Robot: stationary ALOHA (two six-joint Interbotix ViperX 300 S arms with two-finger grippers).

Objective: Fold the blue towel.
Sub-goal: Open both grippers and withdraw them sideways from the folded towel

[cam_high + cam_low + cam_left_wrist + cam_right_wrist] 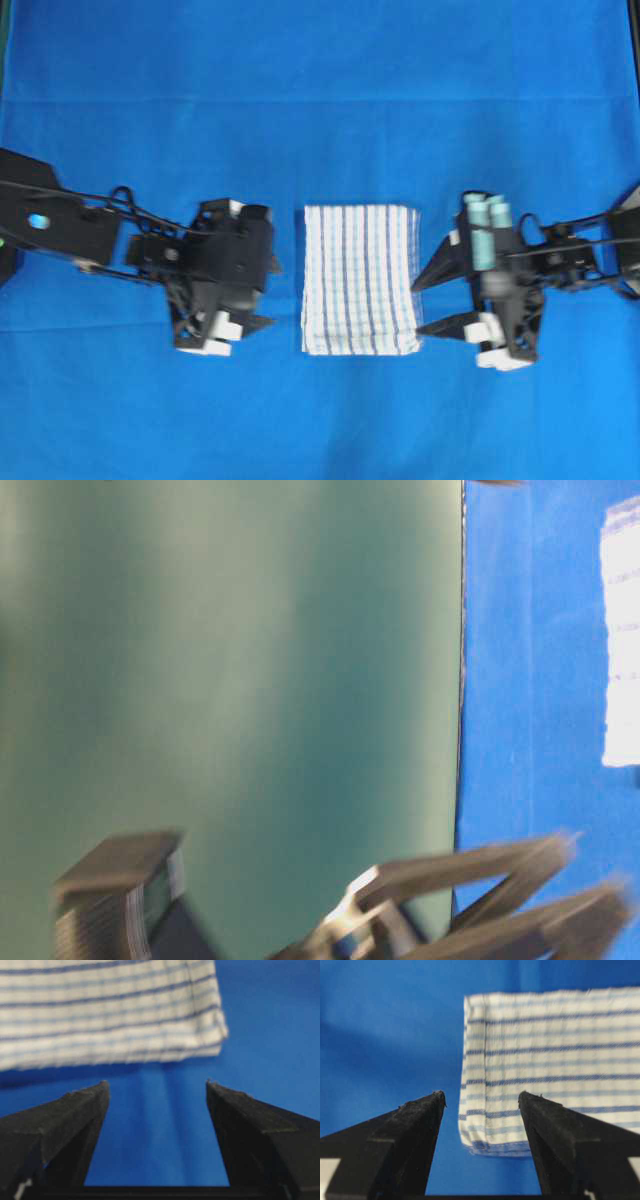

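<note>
The blue towel is a white cloth checked with blue stripes, lying folded into a small rectangle in the middle of the table. My left gripper is open and empty, just left of the towel and apart from it. In the left wrist view the towel's edge lies beyond the open gripper. My right gripper is open at the towel's right edge near its front corner. In the right wrist view that corner shows between and beyond the open fingers, not gripped.
A large plain blue cloth covers the table under the towel. The table-level view is blurred: a green wall, the blue cloth, a strip of the towel, and blurred gripper fingers at the bottom.
</note>
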